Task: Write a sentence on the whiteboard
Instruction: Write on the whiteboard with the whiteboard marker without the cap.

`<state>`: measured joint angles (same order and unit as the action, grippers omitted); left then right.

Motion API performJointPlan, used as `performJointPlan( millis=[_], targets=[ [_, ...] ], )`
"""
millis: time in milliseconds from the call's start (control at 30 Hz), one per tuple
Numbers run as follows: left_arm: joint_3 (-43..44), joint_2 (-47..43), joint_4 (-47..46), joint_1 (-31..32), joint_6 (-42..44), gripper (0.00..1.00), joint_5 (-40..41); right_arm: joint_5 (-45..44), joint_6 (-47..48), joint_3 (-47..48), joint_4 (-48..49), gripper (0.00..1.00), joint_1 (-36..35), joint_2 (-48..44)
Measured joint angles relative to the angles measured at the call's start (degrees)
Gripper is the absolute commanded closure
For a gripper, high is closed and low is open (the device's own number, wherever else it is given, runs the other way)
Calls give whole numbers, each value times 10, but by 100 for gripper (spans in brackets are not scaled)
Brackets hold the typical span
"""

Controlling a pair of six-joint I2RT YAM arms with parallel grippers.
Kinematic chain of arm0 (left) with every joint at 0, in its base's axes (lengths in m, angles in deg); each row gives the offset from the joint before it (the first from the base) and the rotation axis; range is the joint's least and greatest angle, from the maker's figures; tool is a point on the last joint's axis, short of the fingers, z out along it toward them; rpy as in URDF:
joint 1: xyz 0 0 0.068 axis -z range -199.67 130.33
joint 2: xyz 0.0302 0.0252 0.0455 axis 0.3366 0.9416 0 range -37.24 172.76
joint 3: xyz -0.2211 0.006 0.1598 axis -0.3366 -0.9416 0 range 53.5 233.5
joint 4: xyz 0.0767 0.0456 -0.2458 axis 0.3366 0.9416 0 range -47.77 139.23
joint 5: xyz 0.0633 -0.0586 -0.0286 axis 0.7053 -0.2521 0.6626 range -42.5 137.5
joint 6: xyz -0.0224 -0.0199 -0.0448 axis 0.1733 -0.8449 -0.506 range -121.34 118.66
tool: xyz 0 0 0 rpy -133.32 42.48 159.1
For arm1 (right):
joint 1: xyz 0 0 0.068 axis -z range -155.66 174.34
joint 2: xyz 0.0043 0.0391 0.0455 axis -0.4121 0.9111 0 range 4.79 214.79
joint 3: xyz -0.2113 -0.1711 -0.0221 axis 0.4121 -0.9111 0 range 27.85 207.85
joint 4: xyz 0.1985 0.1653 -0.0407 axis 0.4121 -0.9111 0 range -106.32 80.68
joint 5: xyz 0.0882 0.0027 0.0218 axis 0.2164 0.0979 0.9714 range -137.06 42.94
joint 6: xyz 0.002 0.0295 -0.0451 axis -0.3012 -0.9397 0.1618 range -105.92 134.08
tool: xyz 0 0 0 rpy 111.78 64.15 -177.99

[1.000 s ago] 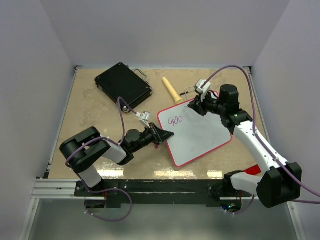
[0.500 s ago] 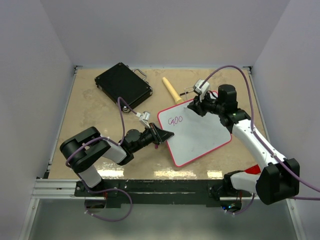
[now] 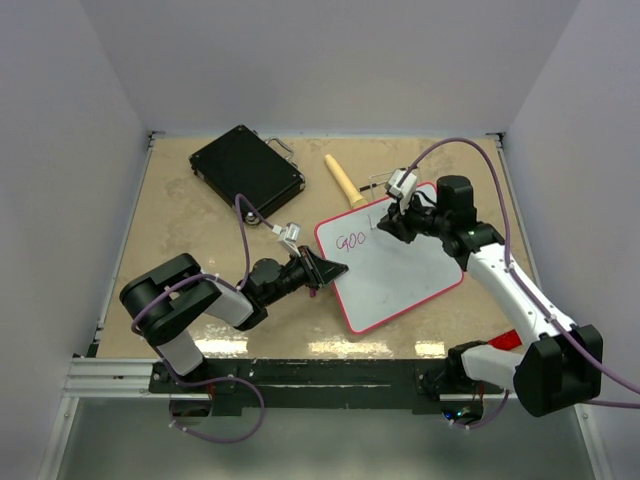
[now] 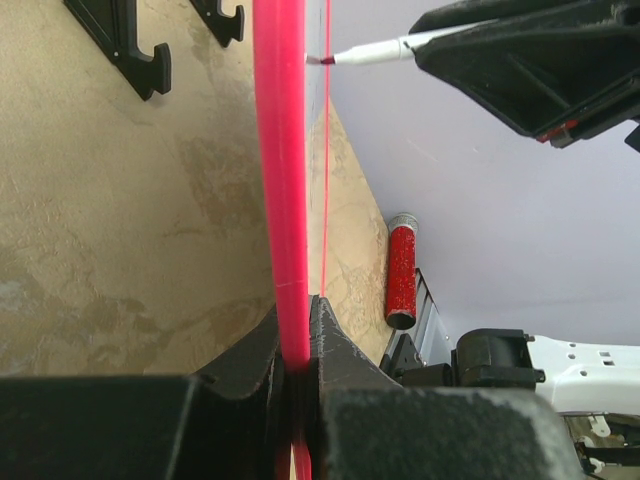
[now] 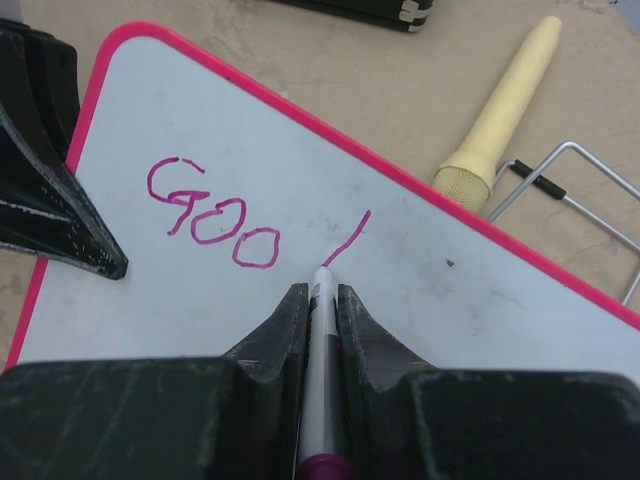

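Note:
The whiteboard lies tilted on the table, white with a red-pink rim. It bears pink letters "GOO" and a fresh slanted stroke; they also show in the top view. My left gripper is shut on the board's left rim, seen edge-on in the left wrist view. My right gripper is shut on a white marker whose tip touches the board at the stroke's lower end. The marker also shows in the left wrist view.
A black hard case lies at the back left. A cream wooden handle and a wire stand lie behind the board. A red glittery tube lies by the table's near right edge.
My right gripper has moved a little toward the near side and left, drawing a slanted pink stroke after "GOO". The left arm and board have not moved.

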<state>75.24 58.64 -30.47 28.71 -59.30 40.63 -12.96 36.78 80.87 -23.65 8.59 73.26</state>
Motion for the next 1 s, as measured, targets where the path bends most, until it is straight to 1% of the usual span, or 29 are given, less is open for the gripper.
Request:
performJointPlan(
  millis=[200,400,1000],
  targets=[
    [0,0,0,0,0,100,0,4,14,-13,-30,100,0,-15],
    [0,1,0,0,0,100,0,6,14,-14,-30,100,0,-15],
    [0,6,-1,-2,-7,100,0,10,-21,-13,17,100,0,2]
  ],
)
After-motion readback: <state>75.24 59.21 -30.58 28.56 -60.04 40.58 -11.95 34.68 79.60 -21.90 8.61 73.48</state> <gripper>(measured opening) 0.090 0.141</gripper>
